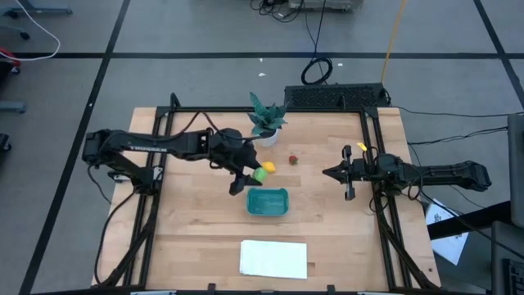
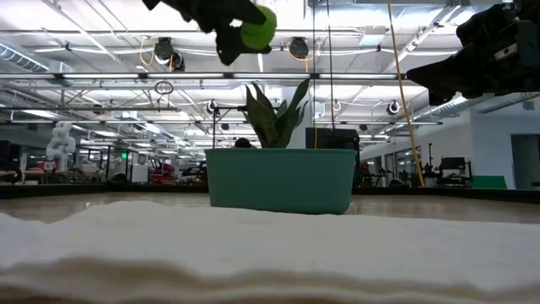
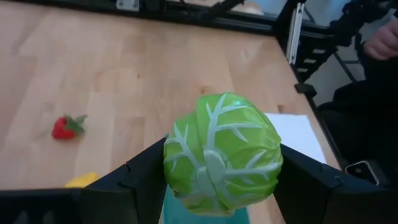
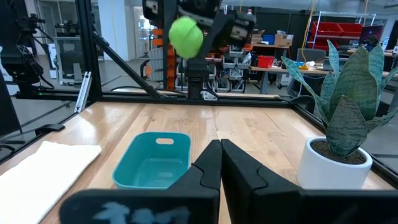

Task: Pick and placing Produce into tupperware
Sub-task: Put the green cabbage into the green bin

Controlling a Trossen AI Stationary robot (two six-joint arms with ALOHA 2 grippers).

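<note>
The round light-green produce piece [image 3: 222,154], ribbed like a cabbage, hangs in my left gripper [image 1: 255,176], which is shut on it above the far left side of the teal tupperware [image 1: 268,201]. The yellow piece [image 1: 269,167] and the small red piece [image 1: 292,159] lie on the wooden table beyond the tupperware. My right gripper [image 1: 332,173] waits shut at the table's right, raised and pointing toward the centre, with nothing in it. My left gripper pinches the green piece by two opposite sides [image 3: 171,155] between its two fingers [image 3: 140,180]. The fingers come from the table's left, slanting downward. The piece is lifted clear of the table, high above the tupperware's rim [image 2: 281,153].
A spiky potted plant [image 1: 267,121] stands at the far centre, just beyond the produce. A white flat sheet [image 1: 273,258] lies near the front edge. A black frame [image 1: 372,139] borders the table top. Bare wood lies left and right of the tupperware.
</note>
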